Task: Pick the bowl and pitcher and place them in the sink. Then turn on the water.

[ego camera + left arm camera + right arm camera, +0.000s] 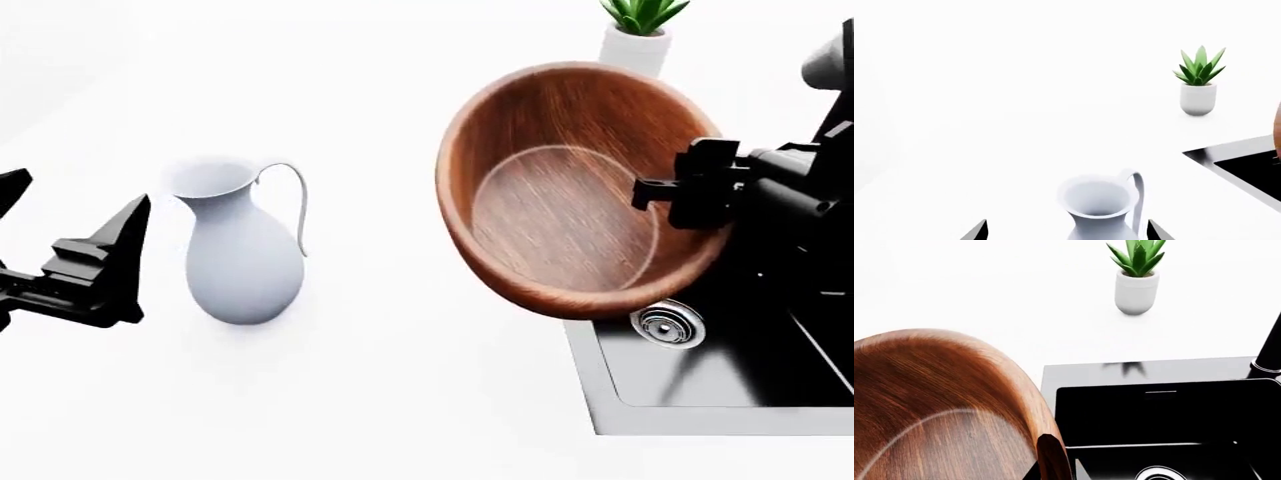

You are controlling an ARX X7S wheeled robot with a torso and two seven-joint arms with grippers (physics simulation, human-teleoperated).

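The right gripper (667, 192), at the right of the head view, is clenched on the rim of the bowl (581, 190). The bowl hangs tilted, its open side turned toward the camera, in the upper centre-right of the frame. Its lower edge overlaps the left corner of the sink (603, 400), above the steel drain (665, 325). In the right wrist view the rim runs between the finger bases at the bottom of the frame, with the black basin beyond.

The left gripper (60, 235), at the left edge of the head view, is spread wide and holds nothing. It sits just beside the pitcher (240, 245), not touching it. The pitcher stands upright on the white counter (387, 400), centre-left, handle toward the bowl. In the left wrist view the pitcher's mouth lies between the two fingertips at the bottom edge.

Judgement: the step in hand is bringing the left gripper in to grasp the pitcher while the bowl stays held. The bowl should later travel further right until the whole rim clears the steel edge, then level out and descend before release. A release while tilted risks a roll onto the counter. The potted plant (638, 30) at top and the faucet (1269, 347) stand near the path.
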